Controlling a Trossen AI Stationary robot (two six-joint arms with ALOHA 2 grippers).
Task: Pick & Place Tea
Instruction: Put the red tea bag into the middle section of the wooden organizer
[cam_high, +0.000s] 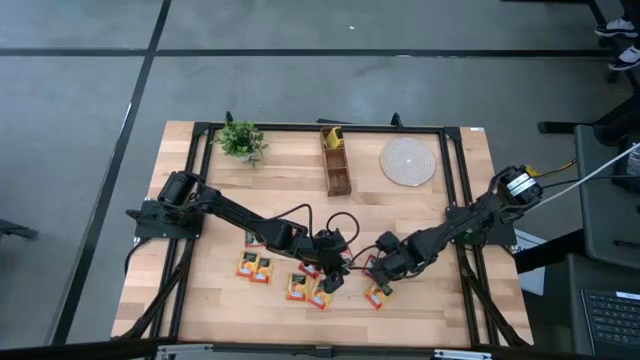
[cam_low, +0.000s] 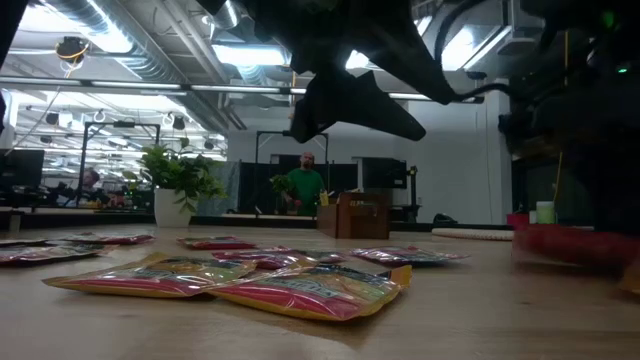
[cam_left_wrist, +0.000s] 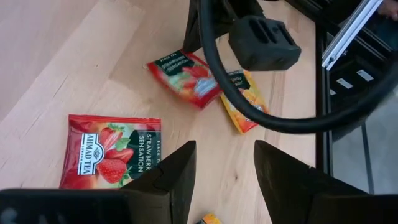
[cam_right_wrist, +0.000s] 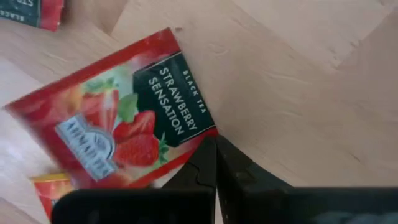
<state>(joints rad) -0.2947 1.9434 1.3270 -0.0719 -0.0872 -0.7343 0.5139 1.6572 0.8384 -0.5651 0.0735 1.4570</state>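
The right tool (cam_right_wrist: 216, 163), pinched shut on the corner of a red strawberry sachet (cam_right_wrist: 118, 118), holds it just off the desk (cam_right_wrist: 298, 74). The left tool (cam_left_wrist: 224, 174) hovers parted, empty. Light, thin, slippery foil; likely best nipped by a lifted edge.

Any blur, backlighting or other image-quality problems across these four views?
Low view: bright ceiling lights leave the arms overhead as black silhouettes, and the nearest sachets look soft. Right wrist view: the strawberry sachet is smeared at one end though its label stays readable. Left wrist view: sharp, evenly lit. High view: even light, no glare on the table.
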